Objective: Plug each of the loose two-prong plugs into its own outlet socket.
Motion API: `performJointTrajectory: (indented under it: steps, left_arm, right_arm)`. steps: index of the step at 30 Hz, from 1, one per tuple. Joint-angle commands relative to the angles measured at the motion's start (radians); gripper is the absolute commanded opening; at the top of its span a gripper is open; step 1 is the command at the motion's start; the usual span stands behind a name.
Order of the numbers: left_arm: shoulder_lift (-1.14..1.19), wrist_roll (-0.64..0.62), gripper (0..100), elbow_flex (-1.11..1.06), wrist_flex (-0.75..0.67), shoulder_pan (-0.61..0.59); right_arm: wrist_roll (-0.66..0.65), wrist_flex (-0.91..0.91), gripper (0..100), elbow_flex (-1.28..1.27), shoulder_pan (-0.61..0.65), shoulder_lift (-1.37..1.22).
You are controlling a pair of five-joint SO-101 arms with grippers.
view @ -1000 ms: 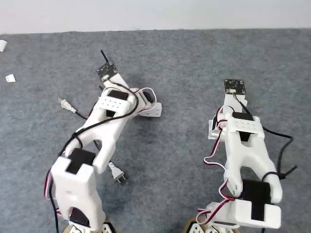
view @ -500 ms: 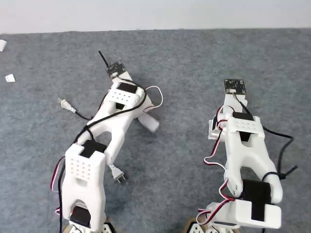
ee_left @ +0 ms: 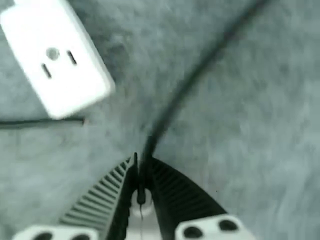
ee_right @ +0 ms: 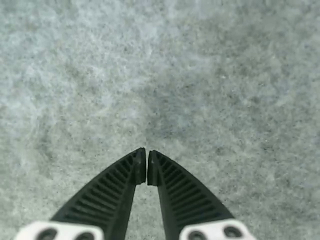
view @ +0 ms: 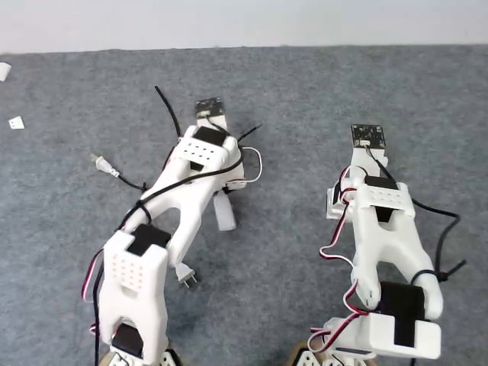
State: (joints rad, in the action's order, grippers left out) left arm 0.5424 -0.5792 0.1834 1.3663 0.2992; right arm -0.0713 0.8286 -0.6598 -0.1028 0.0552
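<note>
My left gripper (ee_left: 142, 167) is shut on a thin black cord (ee_left: 200, 70) that runs away over the grey carpet. A white outlet block (ee_left: 57, 60) with one two-slot socket lies close beside it. In the high view this block (view: 225, 213) sits by the left arm (view: 202, 149). One loose two-prong plug (view: 99, 162) lies left of that arm, and a second plug (view: 185, 276) lies nearer the arm's base. My right gripper (ee_right: 146, 167) is shut with nothing in it, low over bare carpet, and its arm (view: 377, 198) stands at the right.
Black cords (view: 164, 103) trail from under the left arm across the carpet. Two small white scraps (view: 15, 122) lie at the far left edge. A pale wall borders the far side. Open carpet lies between the two arms.
The left arm has swung to the right. The white outlet block has shifted toward the near side and turned with it. The right arm has kept still.
</note>
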Motion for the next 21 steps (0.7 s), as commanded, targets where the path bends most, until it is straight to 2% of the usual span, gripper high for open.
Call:
performJointTrajectory:
  steps: [1,9,12,17,19,21]
  left_arm:
    - [-0.112,0.081,1,0.018,0.114,0.005]
    - [-0.216,0.215,1,-0.133,0.143,-0.078]
    - [-0.235,0.244,1,-0.191,0.127,-0.044]
    - [-0.183,0.247,2,-0.274,-0.02,0.066]
    - [-0.158,0.247,7,-0.272,-0.031,0.086]
    - [-0.153,0.247,16,-0.262,-0.032,0.087]
  right_arm:
    - [-0.014,-0.012,1.2,0.015,0.008,0.004]
    - [-0.015,-0.012,1.2,0.015,0.008,0.004]
    - [-0.015,-0.012,1.2,0.015,0.008,0.004]
    - [-0.015,-0.013,1.2,0.015,0.008,0.004]
    - [-0.035,-0.013,1.2,0.015,0.008,0.004]
    - [-0.044,-0.013,1.2,0.015,0.008,0.004]
